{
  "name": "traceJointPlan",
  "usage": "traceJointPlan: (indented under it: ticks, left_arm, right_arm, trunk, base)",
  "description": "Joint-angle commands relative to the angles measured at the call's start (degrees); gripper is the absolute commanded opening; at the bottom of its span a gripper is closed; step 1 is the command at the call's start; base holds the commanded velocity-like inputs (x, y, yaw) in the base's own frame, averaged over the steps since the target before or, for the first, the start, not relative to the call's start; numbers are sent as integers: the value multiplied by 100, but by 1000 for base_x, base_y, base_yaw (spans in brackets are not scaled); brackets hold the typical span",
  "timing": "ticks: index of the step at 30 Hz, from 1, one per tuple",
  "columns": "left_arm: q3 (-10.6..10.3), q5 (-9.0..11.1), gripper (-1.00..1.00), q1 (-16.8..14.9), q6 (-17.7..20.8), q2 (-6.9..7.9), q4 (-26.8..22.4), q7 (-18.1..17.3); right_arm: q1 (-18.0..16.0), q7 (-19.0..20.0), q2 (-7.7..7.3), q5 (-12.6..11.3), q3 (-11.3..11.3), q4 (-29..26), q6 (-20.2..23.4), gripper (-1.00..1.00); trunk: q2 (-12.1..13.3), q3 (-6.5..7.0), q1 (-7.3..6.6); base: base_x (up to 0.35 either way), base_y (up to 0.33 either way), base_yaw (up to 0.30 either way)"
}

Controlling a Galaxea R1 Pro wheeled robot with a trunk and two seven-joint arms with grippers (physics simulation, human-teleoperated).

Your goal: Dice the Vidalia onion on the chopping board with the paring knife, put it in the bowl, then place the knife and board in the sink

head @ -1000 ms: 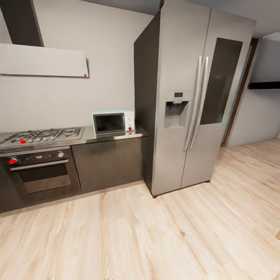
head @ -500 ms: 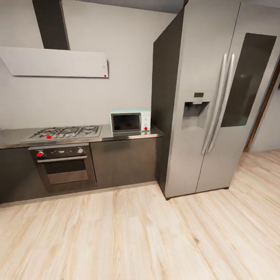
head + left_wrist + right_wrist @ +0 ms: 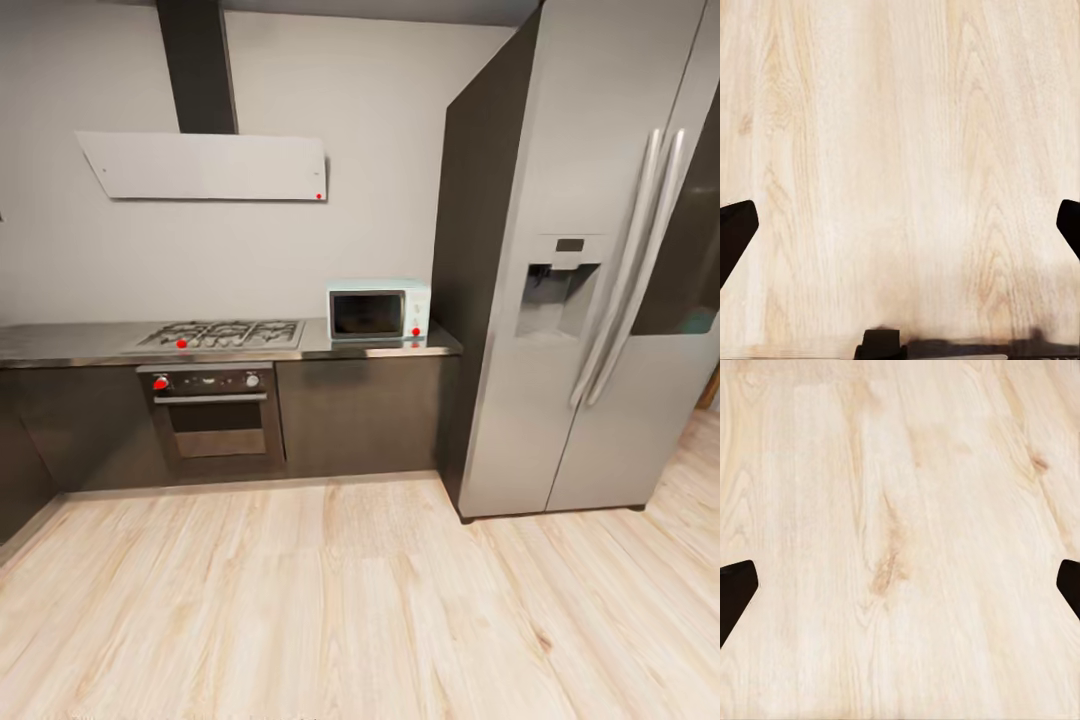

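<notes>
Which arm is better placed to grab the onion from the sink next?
Neither yet. The head view shows a stove, microwave and fridge. Both wrist cameras look down at wood floor, left gripper and right gripper open and empty. Find the sink, then choose.

The head view looks forward and slightly down from well back of the oven (image 3: 212, 420), with the refrigerator (image 3: 600, 300) close by, right of it. Both wrist views face straight down, near the wood floor (image 3: 900, 150), the part shared with the head view.
</notes>
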Motion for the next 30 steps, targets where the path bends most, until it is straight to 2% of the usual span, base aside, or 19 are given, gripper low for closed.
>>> traceJointPlan:
  ticks: [1, 30]
  left_arm:
    - [-2, 5, 100, -1, -11, -1, -2, 1]
    - [-3, 8, 100, -1, -11, -1, -2, 1]
  right_arm:
    - [-2, -17, 2, 0, -1, 2, -16, 100]
    - [-2, -14, 2, 0, 5, 2, -16, 100]
  trunk:
    - [-3, -5, 0]
    - [-3, -5, 0]
  base:
    - [0, 0, 266]
    - [0, 0, 266]
